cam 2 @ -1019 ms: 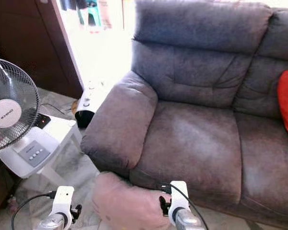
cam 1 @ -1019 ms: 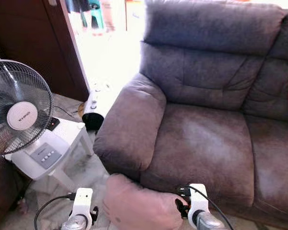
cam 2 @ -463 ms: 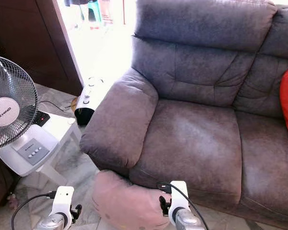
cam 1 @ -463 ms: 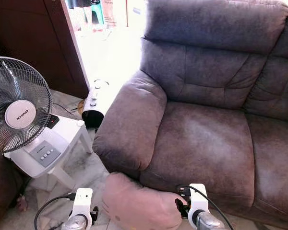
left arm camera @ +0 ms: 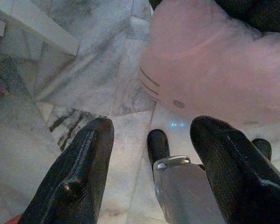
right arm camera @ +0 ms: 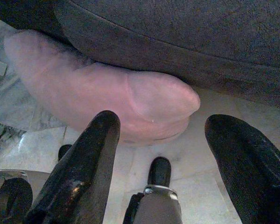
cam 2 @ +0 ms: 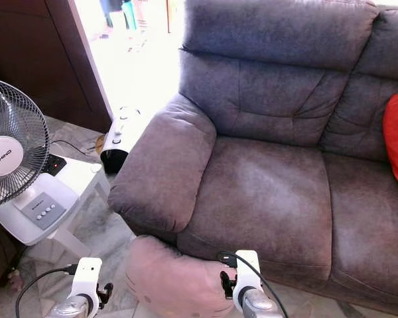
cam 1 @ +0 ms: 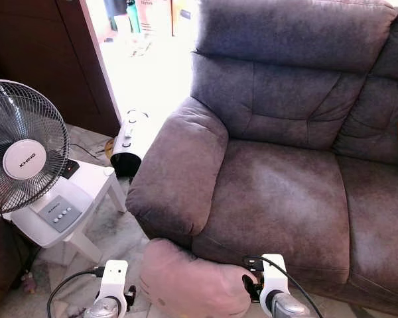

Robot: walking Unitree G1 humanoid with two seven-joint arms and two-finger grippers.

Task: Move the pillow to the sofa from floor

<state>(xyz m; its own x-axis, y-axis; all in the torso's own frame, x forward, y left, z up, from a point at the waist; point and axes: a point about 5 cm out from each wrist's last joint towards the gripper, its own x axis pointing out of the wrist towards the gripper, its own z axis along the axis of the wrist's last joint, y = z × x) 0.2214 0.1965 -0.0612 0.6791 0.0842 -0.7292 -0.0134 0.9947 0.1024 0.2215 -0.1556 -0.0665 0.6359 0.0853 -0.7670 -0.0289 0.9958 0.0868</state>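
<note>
I see both grippers, left gripper (left arm camera: 151, 154) and right gripper (right arm camera: 161, 149), fingers spread, grasping nothing, flanking the pink pillow (cam 1: 192, 281). It lies on the marble floor (left arm camera: 84, 79) against the grey sofa (cam 1: 278, 192). Beyond: standing fan (cam 1: 20, 156).

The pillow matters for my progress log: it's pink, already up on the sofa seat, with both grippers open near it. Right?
Not quite. The pink pillow lies on the floor against the sofa front, as the left eye view shows. The left gripper and right gripper are open near it.
</note>
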